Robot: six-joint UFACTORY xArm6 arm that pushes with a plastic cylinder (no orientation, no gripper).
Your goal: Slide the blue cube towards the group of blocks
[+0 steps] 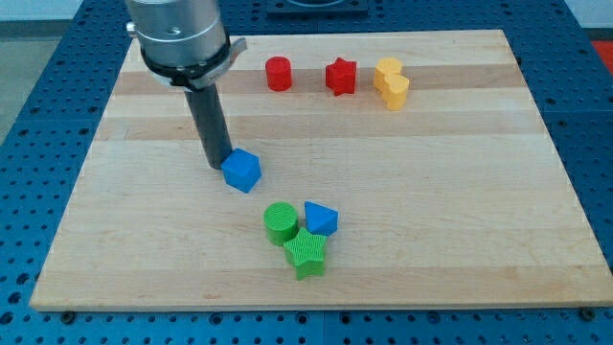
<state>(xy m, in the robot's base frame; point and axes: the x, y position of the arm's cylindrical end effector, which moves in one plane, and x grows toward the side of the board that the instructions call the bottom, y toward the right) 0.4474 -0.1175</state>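
My tip [219, 166] sits on the wooden board [460, 192], touching or just beside the blue cube [242, 170], which lies immed. to the tip's right in the view. No gripper on this arm, just a plain rod w/ nothing held. Below and right of the tip, apart from the cube, the group: green cylinder [281, 222], blue triangular block [320, 219] and green star [306, 254], packed close together. Well above and right of the tip, near the board's top edge: red cylinder [278, 74], red star [340, 77], yellow block [391, 82], shape unclear.
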